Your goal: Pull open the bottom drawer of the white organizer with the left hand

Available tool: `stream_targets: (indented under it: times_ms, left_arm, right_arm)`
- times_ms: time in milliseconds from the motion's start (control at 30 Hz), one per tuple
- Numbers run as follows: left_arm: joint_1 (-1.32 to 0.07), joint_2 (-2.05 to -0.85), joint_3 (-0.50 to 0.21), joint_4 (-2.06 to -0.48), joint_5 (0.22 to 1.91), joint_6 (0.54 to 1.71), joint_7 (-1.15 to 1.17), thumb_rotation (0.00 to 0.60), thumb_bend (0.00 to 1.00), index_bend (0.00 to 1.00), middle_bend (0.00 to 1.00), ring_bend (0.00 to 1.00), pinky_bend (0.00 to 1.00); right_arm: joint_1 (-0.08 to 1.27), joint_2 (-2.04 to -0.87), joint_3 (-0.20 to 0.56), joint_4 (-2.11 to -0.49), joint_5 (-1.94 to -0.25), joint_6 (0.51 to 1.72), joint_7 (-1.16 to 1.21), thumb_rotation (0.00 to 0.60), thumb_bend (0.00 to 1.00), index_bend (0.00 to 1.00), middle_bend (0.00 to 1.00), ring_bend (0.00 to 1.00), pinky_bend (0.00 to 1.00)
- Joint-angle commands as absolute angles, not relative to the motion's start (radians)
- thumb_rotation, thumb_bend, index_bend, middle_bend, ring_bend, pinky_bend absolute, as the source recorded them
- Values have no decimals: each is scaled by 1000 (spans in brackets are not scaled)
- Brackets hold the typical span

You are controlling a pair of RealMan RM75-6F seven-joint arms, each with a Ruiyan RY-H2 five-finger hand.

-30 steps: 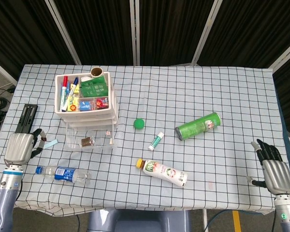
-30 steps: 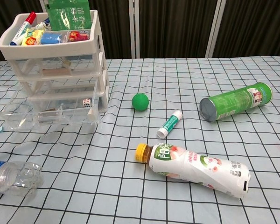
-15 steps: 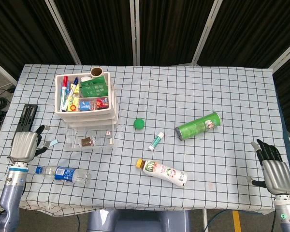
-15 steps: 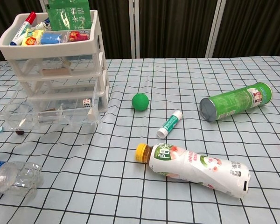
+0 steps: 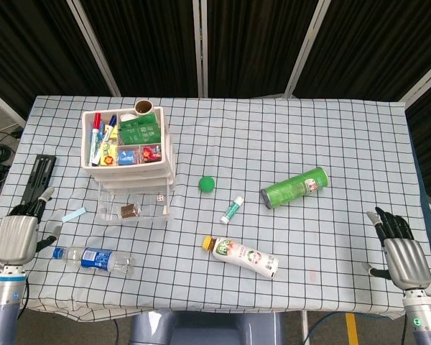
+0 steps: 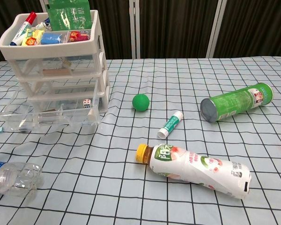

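Drawer: the bottom drawer (image 5: 134,208) of the white organizer (image 5: 126,147) stands pulled out toward the table's near edge — the pull looks done.
Left hand: the left hand (image 5: 16,238) is well apart from the drawer, holding nothing; finger spread unclear.
Right hand: the right hand (image 5: 398,251) is fingers apart, idle.
Care: retreat wide of the water bottle (image 5: 93,259) — don't nudge it.

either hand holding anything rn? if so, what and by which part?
Nothing is held. The left hand sits near the table's left edge, apart from the open bottom drawer. The right hand is at the right edge with its fingers spread, touching no object.
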State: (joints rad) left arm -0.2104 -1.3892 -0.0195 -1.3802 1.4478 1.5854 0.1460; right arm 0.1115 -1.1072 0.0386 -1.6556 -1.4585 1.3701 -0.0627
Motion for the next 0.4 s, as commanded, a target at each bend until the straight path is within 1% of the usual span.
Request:
stream_targets:
  times_ms: [33,67,133,267,400]
  left_arm:
    - [-172,-1334,14,-1465,1446,1589,190,600,128,0,0,0,0]
    - [-164,-1313,20,-1505,1449,1588,193,600,123,0,0,0,0]
    - [-157,-1299,24,-1531,1463,1600,194,600,115,0,0,0,0]
    - [-146,-1288,24,-1553,1487,1622,203,600,112,0,0,0,0]
    - [-140,-1282,18,-1562,1485,1610,204,600,111,0,0,0,0]
  right_arm:
    - [112,-1113,35,-1651,-1469,1375,-64,600,18,0,0,0,0]
    - [113,-1116,33,-1649,-1474,1375,-63,600,18,0,0,0,0]
    - [113,-1117,32,-1647,-1476,1376,-63,600,18,0,0,0,0]
    - [113,-1121,31,-1642,-1480,1378,-62,600,18,0,0,0,0]
    - [111,-1121,28,-1643,-1490,1385,-63,600,18,0,0,0,0]
